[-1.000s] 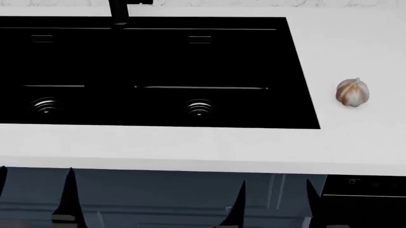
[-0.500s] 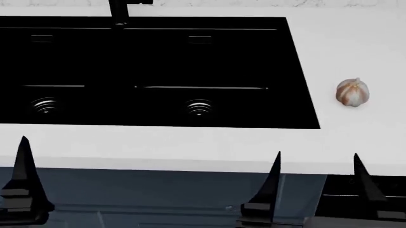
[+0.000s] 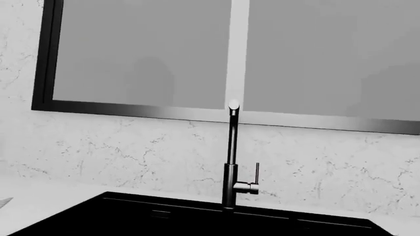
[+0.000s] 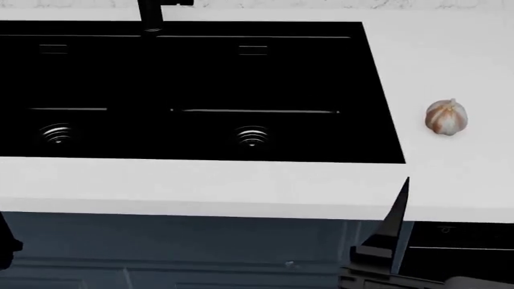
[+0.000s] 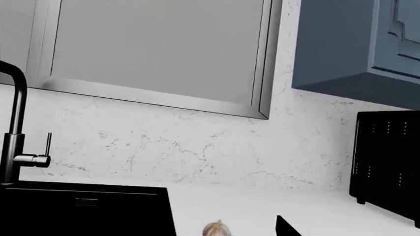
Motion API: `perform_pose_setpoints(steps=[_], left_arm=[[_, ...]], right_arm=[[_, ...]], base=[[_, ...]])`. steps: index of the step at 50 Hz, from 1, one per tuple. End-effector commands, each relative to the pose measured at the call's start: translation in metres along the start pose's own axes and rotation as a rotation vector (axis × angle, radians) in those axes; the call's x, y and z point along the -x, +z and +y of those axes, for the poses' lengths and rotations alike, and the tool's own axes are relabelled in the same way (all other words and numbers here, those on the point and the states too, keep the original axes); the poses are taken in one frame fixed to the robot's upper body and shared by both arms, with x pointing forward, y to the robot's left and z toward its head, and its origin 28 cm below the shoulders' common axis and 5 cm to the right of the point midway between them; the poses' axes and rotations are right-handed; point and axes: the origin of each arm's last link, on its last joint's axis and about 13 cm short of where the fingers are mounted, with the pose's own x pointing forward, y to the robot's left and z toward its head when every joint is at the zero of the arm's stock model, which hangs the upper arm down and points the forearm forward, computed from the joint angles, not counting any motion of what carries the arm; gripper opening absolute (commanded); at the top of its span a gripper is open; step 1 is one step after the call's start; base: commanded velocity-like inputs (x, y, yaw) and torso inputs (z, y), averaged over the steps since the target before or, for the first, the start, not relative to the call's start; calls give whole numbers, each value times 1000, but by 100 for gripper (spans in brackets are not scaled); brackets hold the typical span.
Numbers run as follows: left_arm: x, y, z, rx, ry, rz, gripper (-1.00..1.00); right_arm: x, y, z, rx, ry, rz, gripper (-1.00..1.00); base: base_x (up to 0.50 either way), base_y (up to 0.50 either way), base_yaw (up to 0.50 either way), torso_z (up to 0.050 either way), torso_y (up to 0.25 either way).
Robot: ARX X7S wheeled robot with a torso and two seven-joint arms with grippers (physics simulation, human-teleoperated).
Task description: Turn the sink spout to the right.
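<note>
The sink fills the upper left and centre of the head view, a glossy black double basin set into a white counter. Each basin has one round ringed drain, two in all: one at lower left and one near the middle. Nothing else shows inside either basin.

The spout stands at the back rim of the sink, at the top left of the head view where only its base shows. In the left wrist view it rises upright in the centre of the frame, a slim black tube with one steel stub and one thin lever on its side, its outlet end facing the camera. Behind it are a marbled wall and a dark-framed window. In the right wrist view the spout is at the left edge.

One garlic bulb lies on the counter at the right of the head view, well apart from the sink. One black appliance stands at the right of the right wrist view, under a blue cabinet.

The right gripper shows one black finger at the lower right of the head view, in front of the counter edge; how far open it is cannot be told, and it holds nothing visible. The left gripper shows only a dark sliver at the lower left edge; its opening cannot be told.
</note>
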Motion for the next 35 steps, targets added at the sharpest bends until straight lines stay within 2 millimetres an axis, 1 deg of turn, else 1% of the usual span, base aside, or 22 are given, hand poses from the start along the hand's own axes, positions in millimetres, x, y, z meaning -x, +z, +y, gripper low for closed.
perform_pose_setpoints(steps=[1,14,23,35], left_arm=[[1,6,5,21,33,-24,100],[3,11,4,30,34,-42,100],[3,8,4,30,19,-36,100],[3,9,3,25,16,-39,100]], right_arm=[[0,-2,-3,50,-25,-1,100],[0,-5,-3,49,-31,5,100],[1,-1,-2,50,2,-30,100],[2,-3,-1,56,10,-24,100]], base=[[0,0,0,0,0],[0,0,0,0,0],[0,0,0,0,0],[223,326,0,0,0]])
